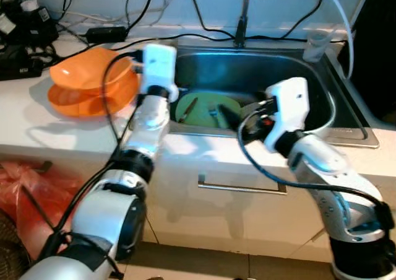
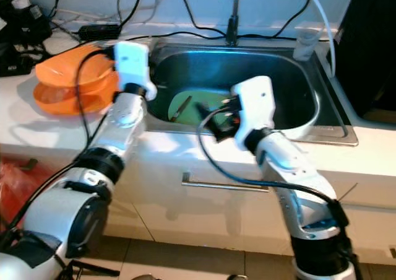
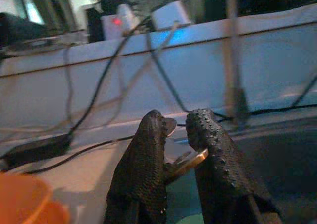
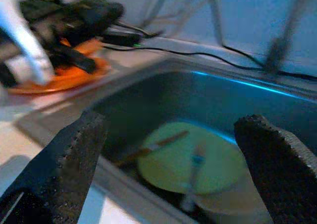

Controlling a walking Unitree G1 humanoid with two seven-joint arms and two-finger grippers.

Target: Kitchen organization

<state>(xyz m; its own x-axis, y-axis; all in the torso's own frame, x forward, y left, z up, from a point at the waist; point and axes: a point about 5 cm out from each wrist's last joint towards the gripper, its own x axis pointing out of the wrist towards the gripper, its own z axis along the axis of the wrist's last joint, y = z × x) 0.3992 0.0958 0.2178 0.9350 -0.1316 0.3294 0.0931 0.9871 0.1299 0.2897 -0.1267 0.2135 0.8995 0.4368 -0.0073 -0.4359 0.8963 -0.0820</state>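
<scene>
- Left fingers (image 3: pixel 181 159): pinched nearly together on a thin metal utensil (image 3: pixel 190 160), likely a spoon or fork handle; only a short sliver shows between the pads, so the grip looks shallow. I judge it could pivot or slip if I swing fast.
- Left gripper (image 1: pixel 162 93) sits at the sink's left rim, right beside the stacked orange bowls (image 1: pixel 93 82) on the white surface (image 1: pixel 25 125).
- Right fingers (image 4: pixel 74 154): spread wide, holding nothing, aimed about level out over the sink (image 1: pixel 297 69).
- Right gripper (image 1: pixel 247 122) hovers over the sink's front edge, well above the green plate (image 4: pixel 193 159).
- On that plate: a wooden-handled utensil (image 4: pixel 153 147) lying across it, and a second utensil with a blue spot (image 4: pixel 195 169); blurred, so I can't tell what kind.
- How I'd work it: keep the left wrist level and move slowly toward the surface, clear of the bowls and the black cables (image 1: pixel 111 106) hanging near the arm.
- For the right: descend straight, line the fingers across a handle, not along it, and close only when a pad is on each side.
- Risk: the plate may skid on steel; press lightly.
</scene>
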